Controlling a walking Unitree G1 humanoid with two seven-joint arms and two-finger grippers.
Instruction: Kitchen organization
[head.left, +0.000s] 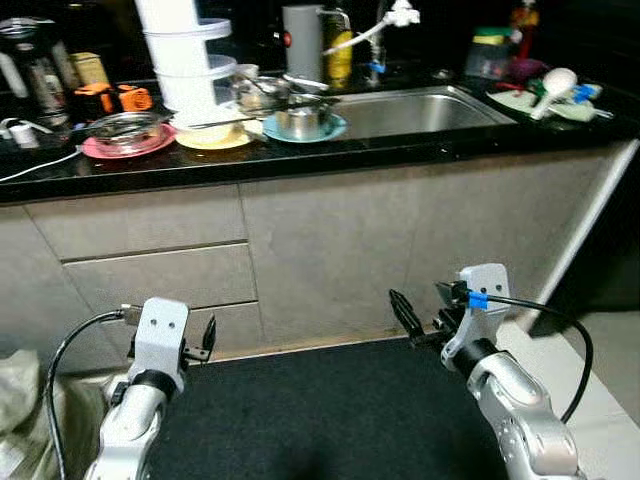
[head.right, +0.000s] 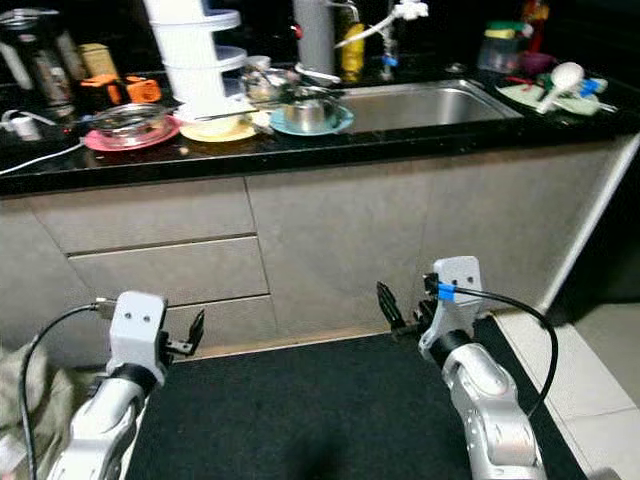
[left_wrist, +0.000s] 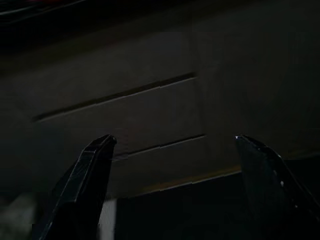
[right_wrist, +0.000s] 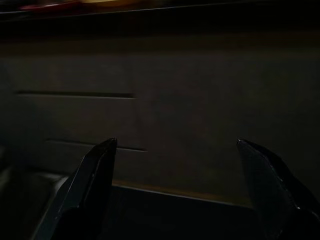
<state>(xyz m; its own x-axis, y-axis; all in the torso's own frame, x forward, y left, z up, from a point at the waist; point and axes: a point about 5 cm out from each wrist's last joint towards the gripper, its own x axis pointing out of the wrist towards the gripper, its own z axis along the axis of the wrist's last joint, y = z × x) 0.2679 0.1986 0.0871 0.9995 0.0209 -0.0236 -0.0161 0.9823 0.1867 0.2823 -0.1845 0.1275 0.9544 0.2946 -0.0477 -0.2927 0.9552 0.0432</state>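
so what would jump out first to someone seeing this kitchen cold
Probably the crowded black stone countertop: a tall white stacked container tower stands left of the stainless steel sink, with a pink plate holding a glass bowl further left and a teal plate with a metal cup beside the sink. Low in front, the open left gripper and right gripper hang over a dark floor mat.

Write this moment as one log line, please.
left gripper: open, low | right gripper: open, low | both facing cabinet | dishes on counter
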